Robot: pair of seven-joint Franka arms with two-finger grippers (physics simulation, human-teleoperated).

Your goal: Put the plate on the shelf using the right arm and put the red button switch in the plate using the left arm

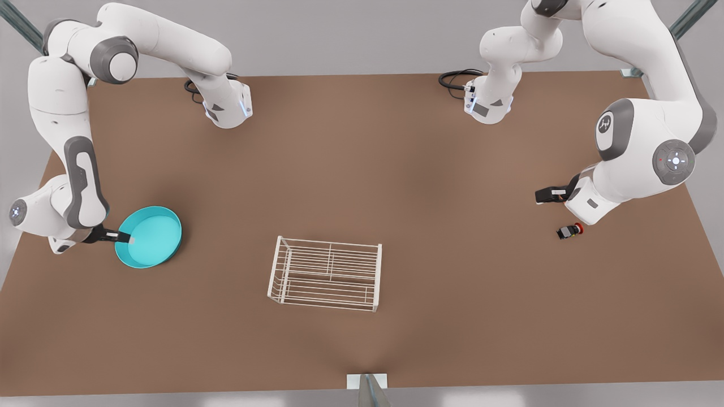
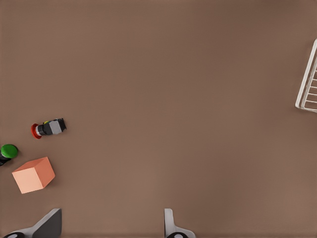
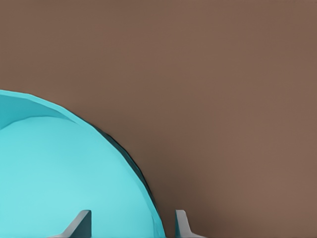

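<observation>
Fingers (image 3: 81, 224) of the right gripper (image 1: 123, 238) are seen straddling the rim of the cyan plate (image 1: 153, 234), one inside the dish and one outside, with a gap between them; whether the rim is already pinched cannot be told. The plate sits at the front view's left, well apart from the white wire shelf (image 1: 327, 274) at the table's middle. The left gripper (image 1: 543, 195) hovers near the red button switch (image 1: 569, 230), its fingers (image 2: 48, 225) spread wide and nothing held; a green-capped switch (image 2: 8, 151) and an orange cube (image 2: 33, 174) lie just beside the target.

A firm, deep bite on the low rim is judged necessary, since the smooth shallow dish could tilt or slip when lifted. It should be kept level and lowered squarely onto the thin parallel bars.
</observation>
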